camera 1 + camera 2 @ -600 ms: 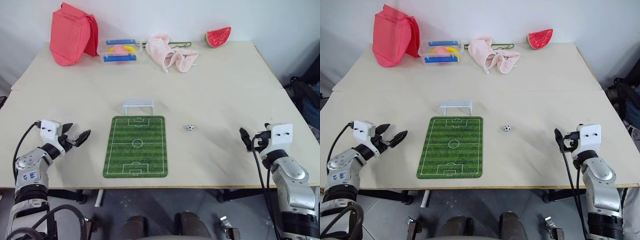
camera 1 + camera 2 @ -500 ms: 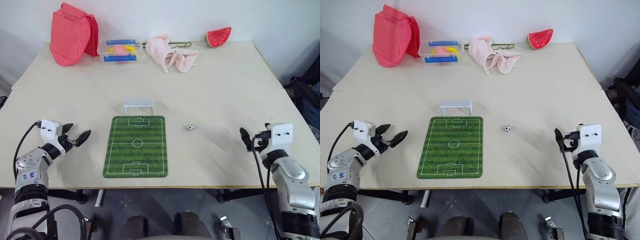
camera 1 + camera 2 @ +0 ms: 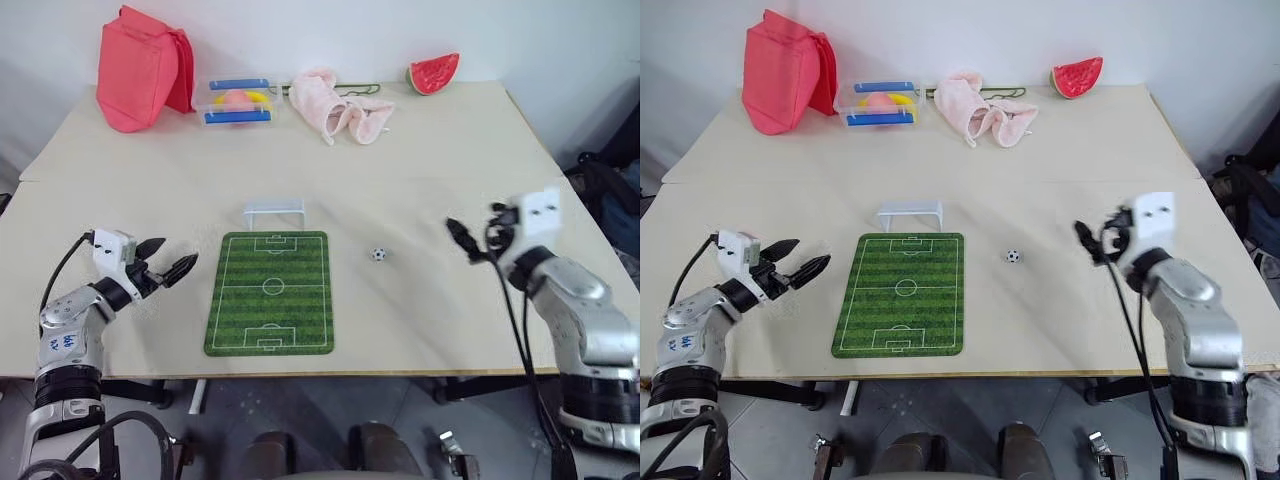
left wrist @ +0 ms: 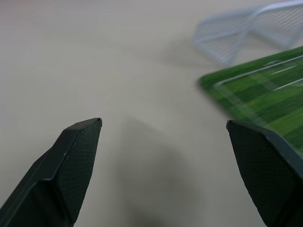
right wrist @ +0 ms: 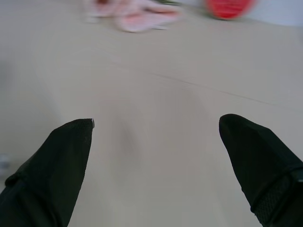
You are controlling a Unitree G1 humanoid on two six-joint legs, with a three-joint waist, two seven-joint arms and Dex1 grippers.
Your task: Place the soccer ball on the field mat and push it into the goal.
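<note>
Between the wide-open, empty jaws of the right gripper (image 3: 1087, 238) and the soccer ball (image 3: 1012, 256), lying at its 9 o'clock on the bare table (image 3: 1060, 170) beside the field mat (image 3: 902, 294), a hasty pinch could make this tiny ball roll away.

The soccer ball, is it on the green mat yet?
Not yet. The soccer ball sits on the bare table, apart from the field mat on its right side.

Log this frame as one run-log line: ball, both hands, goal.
soccer ball: on table right of field mat, untouched | right hand: open, empty, right of ball | left hand: open, empty, left of mat | goal: at mat's far end
</note>
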